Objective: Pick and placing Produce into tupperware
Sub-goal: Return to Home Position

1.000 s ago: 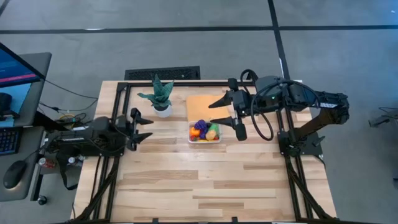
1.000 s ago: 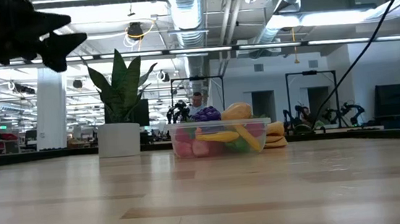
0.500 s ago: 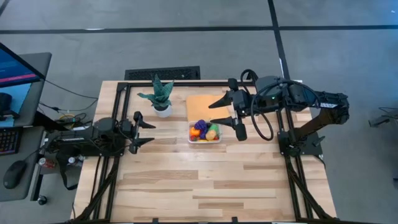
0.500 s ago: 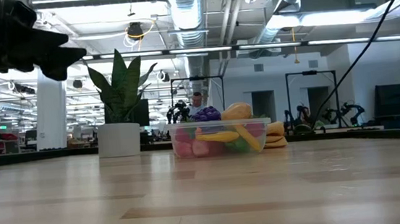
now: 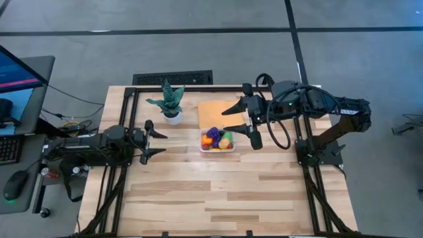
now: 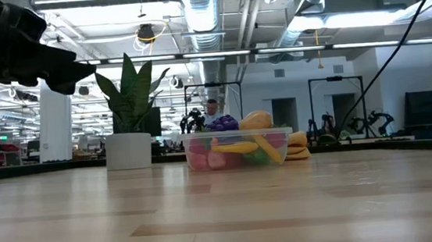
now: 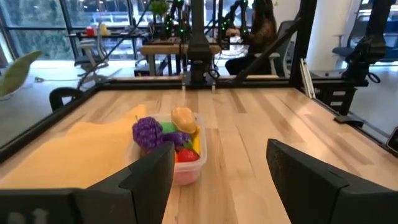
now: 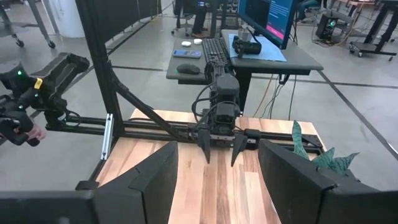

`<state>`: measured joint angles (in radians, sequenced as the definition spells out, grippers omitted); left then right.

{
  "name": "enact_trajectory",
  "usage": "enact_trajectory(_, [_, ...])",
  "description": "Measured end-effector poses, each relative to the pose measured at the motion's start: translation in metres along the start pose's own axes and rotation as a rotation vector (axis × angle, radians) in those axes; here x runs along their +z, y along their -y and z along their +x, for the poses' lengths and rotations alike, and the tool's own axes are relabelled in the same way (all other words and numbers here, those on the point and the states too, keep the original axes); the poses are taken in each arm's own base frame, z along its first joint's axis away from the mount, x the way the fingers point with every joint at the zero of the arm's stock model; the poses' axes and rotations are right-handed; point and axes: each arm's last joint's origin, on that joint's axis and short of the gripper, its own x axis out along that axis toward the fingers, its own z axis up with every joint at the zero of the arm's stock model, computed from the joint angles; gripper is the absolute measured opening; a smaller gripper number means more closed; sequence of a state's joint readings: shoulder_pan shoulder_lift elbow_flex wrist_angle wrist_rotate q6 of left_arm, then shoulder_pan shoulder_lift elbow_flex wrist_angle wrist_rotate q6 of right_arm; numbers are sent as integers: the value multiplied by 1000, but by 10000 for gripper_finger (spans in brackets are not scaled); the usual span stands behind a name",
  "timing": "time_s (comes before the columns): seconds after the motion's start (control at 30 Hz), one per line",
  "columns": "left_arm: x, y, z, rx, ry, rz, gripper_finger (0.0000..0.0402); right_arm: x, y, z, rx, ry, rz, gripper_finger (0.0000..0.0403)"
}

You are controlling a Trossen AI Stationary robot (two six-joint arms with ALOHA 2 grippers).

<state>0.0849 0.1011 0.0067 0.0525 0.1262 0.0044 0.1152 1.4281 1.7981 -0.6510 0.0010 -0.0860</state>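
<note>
the tupperware (image 5: 203, 147) is found near the middle of the table (image 5: 231, 192), just beside the orange cloth (image 5: 213, 110); whether the two touch cannot be told. the potted plant (image 5: 170, 104) stands near, toward the left arm's side. the produce (image 5: 218, 138) is seen heaped inside the container, with purple, orange, yellow, red and green pieces, some rising above the rim in the low view. no loose piece is noted on the boards in any view. the left gripper (image 5: 164, 143) is held by the table's left side, well apart from the container, with fingers spread and nothing between them. the right gripper (image 5: 223, 121) is held over the cloth, just beside the container, likewise spread and empty. the filling is judged complete as far as can be seen. only the parking of the arms is judged to be left.
</note>
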Motion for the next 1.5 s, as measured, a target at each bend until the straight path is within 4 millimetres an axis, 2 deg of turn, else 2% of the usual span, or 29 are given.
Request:
enact_trajectory(0.4, [10,2,-7,-37,125,22,246,0,0,0,0,-4,0,214])
enact_trajectory(0.7, [10,4,-7,-96,123,-11,246,-1,0,0,1,-9,0,214])
enact_trajectory(1.5, [10,7,-6,-77,120,8,246,-1,0,0,1,-11,0,214])
